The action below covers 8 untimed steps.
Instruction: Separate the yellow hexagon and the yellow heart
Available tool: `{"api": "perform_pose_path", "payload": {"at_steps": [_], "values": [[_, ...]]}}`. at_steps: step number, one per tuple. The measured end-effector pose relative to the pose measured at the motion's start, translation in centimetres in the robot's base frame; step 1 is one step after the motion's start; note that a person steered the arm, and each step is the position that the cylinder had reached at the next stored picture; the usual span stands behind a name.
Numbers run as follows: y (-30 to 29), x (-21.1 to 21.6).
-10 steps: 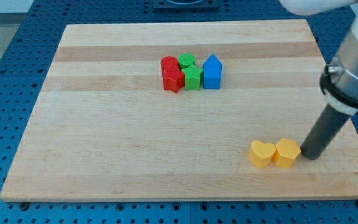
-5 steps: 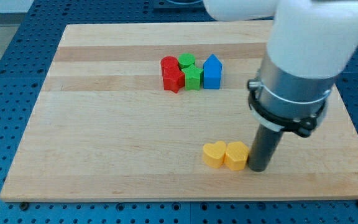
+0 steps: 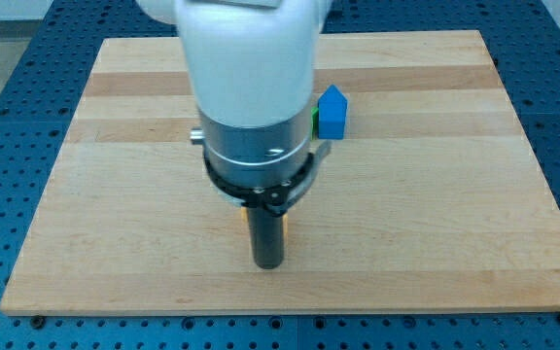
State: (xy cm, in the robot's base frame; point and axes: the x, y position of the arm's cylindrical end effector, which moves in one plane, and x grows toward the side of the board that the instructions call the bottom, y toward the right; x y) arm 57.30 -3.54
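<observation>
My tip [image 3: 267, 264] rests on the wooden board [image 3: 436, 214] near the view's bottom centre. The arm's wide body hides much of the middle of the board. Only thin yellow slivers show on either side of the rod, the clearer one on its right [image 3: 283, 229]. I cannot tell which yellow block is the hexagon and which the heart, or whether they touch. The tip stands right in front of them.
A blue house-shaped block [image 3: 332, 112] stands above the centre, to the arm's right. A sliver of a green block [image 3: 315, 118] shows at its left edge. The other blocks of that cluster are hidden behind the arm.
My tip has swept from the view's right to the bottom centre, pushing both yellow blocks left along the board. The arm now covers the red and green blocks and most of the yellow ones.
</observation>
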Motion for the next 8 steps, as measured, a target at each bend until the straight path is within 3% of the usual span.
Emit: {"api": "perform_pose_path", "payload": {"at_steps": [3, 5, 8], "values": [[-1.4, -5.2], [-0.8, -5.9], [5.5, -5.8]]}}
